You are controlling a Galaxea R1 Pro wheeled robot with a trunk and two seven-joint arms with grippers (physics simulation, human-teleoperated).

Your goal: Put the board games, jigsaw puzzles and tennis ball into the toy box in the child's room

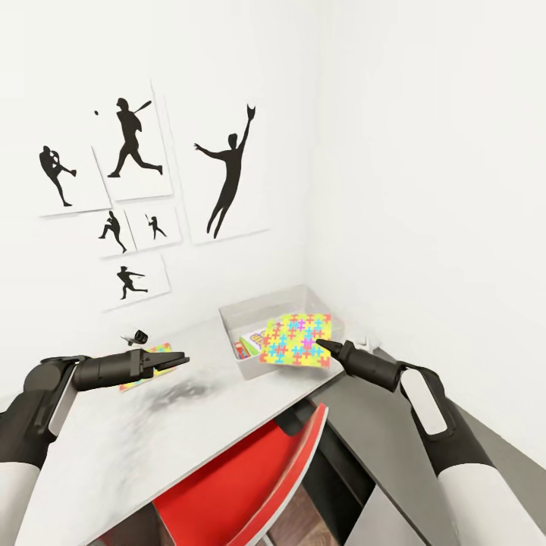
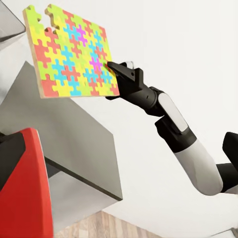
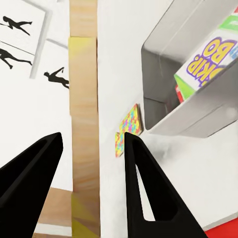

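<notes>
I have the thin flat jigsaw puzzle board of yellow, red, blue and green pieces (image 1: 296,339) pinched by its edge in my right gripper (image 1: 331,348), just right of centre in the head view, tilted above the near rim of the shallow pale grey translucent toy box (image 1: 246,311). My two black fingers (image 3: 141,178) stand either side of the board's wooden edge. To do this well, I judge I should carry it further over the bin's middle and lower it before letting go, so it cannot slide off the rim onto the pale mottled table (image 1: 152,440). A printed game box (image 1: 251,340) already lies inside. My right arm reaches in from lower right, forearm slanting steeply up to the wrist. My left gripper (image 1: 180,362), at left, hovers empty, jaws wide open, above a second bright puzzle (image 1: 149,364).
</notes>
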